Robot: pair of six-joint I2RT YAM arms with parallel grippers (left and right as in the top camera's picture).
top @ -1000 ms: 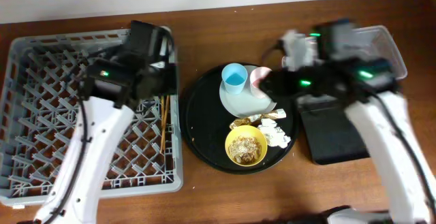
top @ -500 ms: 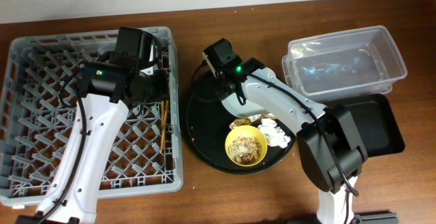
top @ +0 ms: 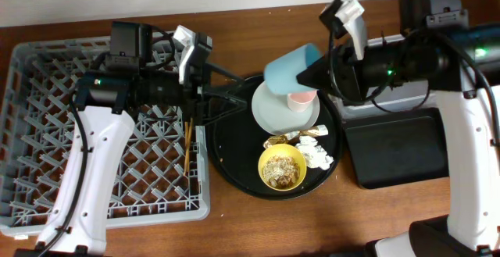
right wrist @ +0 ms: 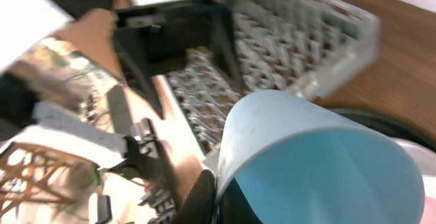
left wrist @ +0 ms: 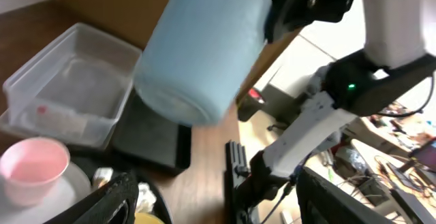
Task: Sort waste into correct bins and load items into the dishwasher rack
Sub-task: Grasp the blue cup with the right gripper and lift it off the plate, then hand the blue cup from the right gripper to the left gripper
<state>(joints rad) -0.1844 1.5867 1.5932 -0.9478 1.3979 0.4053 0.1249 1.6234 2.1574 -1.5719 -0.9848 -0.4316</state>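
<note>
The dishwasher rack (top: 156, 208) fills the left of the bench, with the chopsticks (top: 187, 136) lying along its right edge. The round black tray (top: 230, 151) sits in the middle and carries the plate (top: 269, 112), the pink cup (top: 301, 101) on that plate, and the yellow bowl (top: 282, 169) of scraps nearer.

The light blue cup (top: 287, 67) is off the tray, held in the air above the plate's far edge. The right pincer (top: 309, 69) is clamped on its mouth end. The cup lies tipped over, with its long axis running roughly left to right. Its closed base points left and its open mouth faces back at the right wrist camera.

The left pincer (top: 242, 91) has its jaws spread wide, and its tips point right at that base. The cup is just beyond them, not touching, and a little toward the far side. The left wrist view shows the cup above the gap between the fingers (left wrist: 119, 197) rather than inside it.

This looks like a handover. The left arm stands beside the rack and is the nearer one to load it. It would have to rise and reach right before closing around the cup's base end.
</note>
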